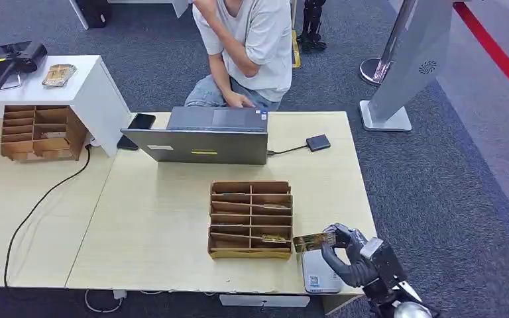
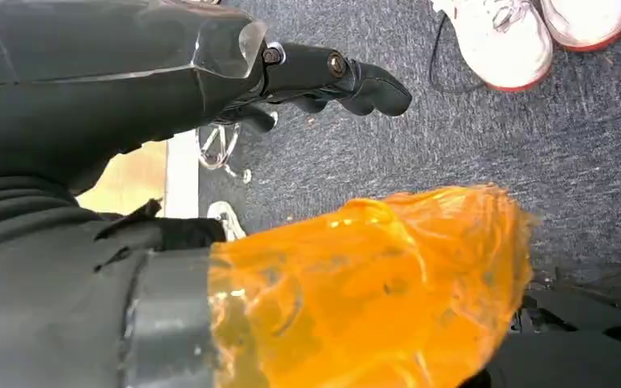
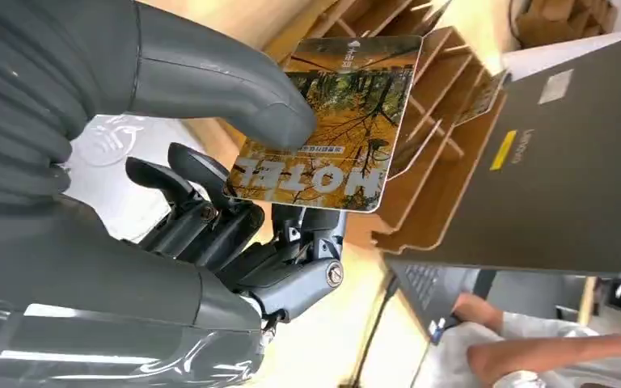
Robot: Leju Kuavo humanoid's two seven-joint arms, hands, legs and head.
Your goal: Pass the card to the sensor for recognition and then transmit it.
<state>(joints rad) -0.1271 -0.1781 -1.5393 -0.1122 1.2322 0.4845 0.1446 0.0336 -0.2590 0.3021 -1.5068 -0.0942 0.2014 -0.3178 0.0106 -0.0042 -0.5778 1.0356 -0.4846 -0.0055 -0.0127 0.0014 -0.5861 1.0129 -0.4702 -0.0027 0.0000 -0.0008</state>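
A hotel card (image 1: 313, 242) printed with autumn trees is pinched between the thumb and fingers of my right hand (image 1: 352, 255) at the table's front right corner. It sticks out toward the wooden organizer, just above the far end of the white sensor box (image 1: 319, 273). In the right wrist view the thumb (image 3: 226, 81) presses on the card (image 3: 331, 121), which reads HOTEL, and the sensor's white top (image 3: 117, 137) lies behind the hand (image 3: 210, 202). My left hand (image 2: 323, 77) hangs over the carpet, holding nothing, fingers loosely extended.
A slotted wooden organizer (image 1: 250, 218) with a few cards stands left of the sensor. Behind it a grey laptop (image 1: 202, 142), a small black device (image 1: 318, 142) on a cable and a seated person (image 1: 245, 46). A second organizer (image 1: 36, 132) sits far left.
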